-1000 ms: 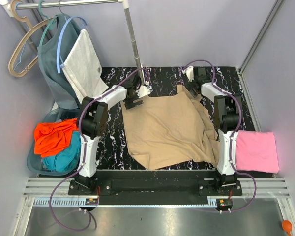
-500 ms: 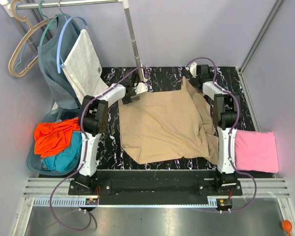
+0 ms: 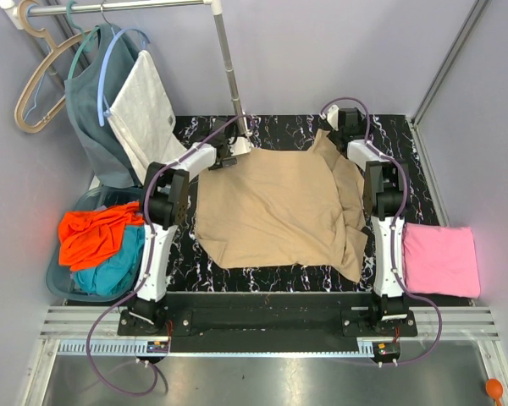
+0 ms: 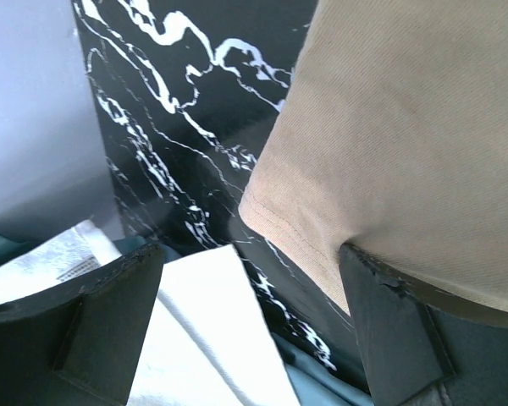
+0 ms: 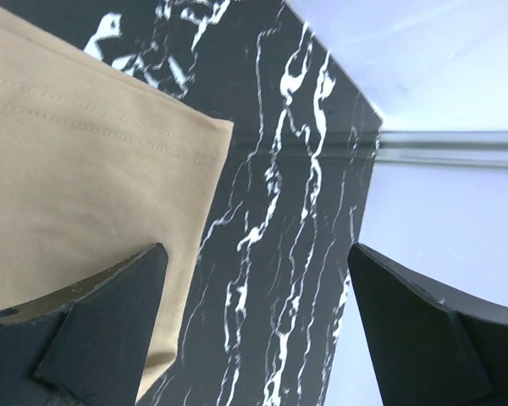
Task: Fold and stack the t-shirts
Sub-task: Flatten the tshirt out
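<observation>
**Tan shirt lies spread on table, both claws wide at its far corners**

From my remote station, I see the tan t-shirt [image 3: 275, 211] spread across the black marbled table [image 3: 279, 131]. Its right side is rumpled into folds next to the right arm. The left claw [image 3: 226, 154] hangs at the shirt's far left corner with its fingers wide apart. Its wrist camera shows the hemmed corner lying just beyond the fingertips, with nothing gripped. The right claw [image 3: 342, 121] hangs at the far right corner, equally wide and holding nothing, a stitched hem edge beside one finger. The pink t-shirt [image 3: 442, 260] sits folded at the right, just beside the right arm. The orange t-shirt [image 3: 91, 235] and the teal t-shirt [image 3: 110, 271] lie heaped in a basket [image 3: 55, 283] left of the table.
</observation>
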